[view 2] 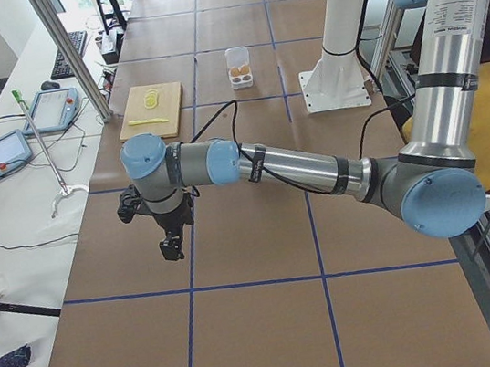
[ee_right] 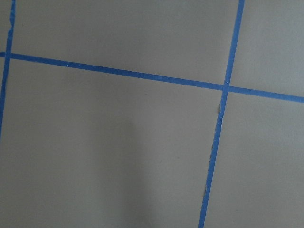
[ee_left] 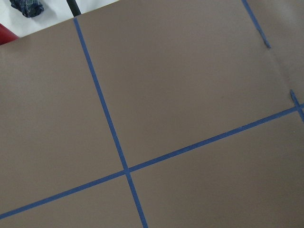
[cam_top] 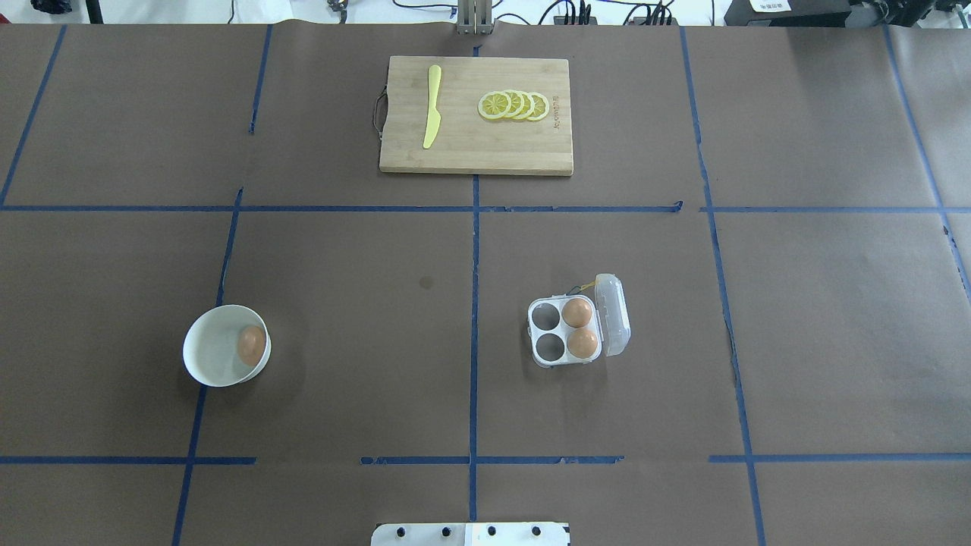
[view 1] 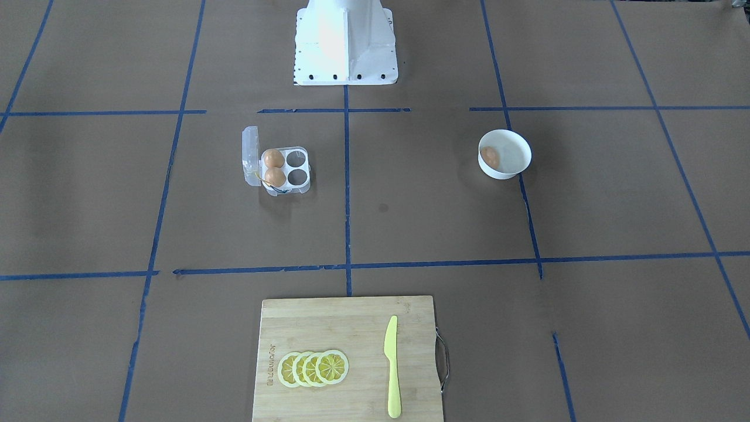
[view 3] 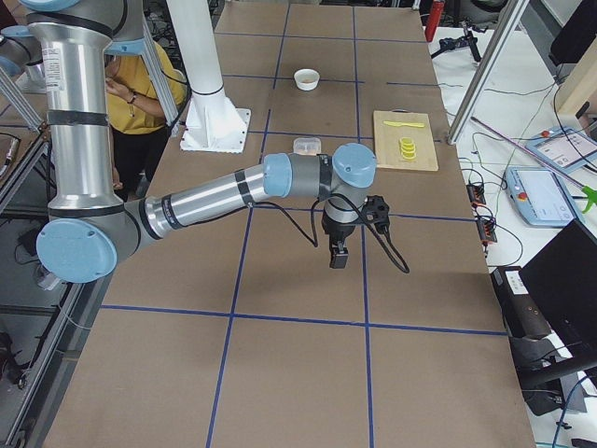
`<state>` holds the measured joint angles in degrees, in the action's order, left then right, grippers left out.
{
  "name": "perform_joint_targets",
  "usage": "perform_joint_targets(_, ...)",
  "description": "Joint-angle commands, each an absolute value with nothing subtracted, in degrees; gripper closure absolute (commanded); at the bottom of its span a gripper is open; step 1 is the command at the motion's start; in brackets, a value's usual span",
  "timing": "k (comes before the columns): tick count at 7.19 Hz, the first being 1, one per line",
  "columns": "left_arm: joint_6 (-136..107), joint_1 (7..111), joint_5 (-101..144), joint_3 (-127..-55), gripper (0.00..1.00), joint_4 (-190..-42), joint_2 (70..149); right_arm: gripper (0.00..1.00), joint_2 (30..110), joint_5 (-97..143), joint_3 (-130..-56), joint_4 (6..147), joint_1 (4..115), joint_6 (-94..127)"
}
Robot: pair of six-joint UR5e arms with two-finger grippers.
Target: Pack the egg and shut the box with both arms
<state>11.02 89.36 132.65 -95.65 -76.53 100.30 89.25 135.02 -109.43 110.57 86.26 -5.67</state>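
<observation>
In side views only: left tool (view 2: 171, 249), right tool (view 3: 338, 259), grip unclear

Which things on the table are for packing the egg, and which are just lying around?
For the job: the egg in the white bowl, the box with its lid open, the two eggs already in it.
Just lying about: the cutting board, the lemon slices, the yellow knife.
</observation>
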Motion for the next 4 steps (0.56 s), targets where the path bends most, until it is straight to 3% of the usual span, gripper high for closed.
perform_joint_targets(1, 10.99, 89.3, 133.06, -97.89, 0.0, -76.46, 100.63, 0.0, 91.56, 135.35, -108.64, 110.13, 86.31, -5.37)
perform_joint_targets(4, 10.98, 88.51, 132.81, -99.57, 0.0, -77.43, 100.54, 0.0, 91.15, 135.35, -108.63, 109.86, 86.22, -5.27)
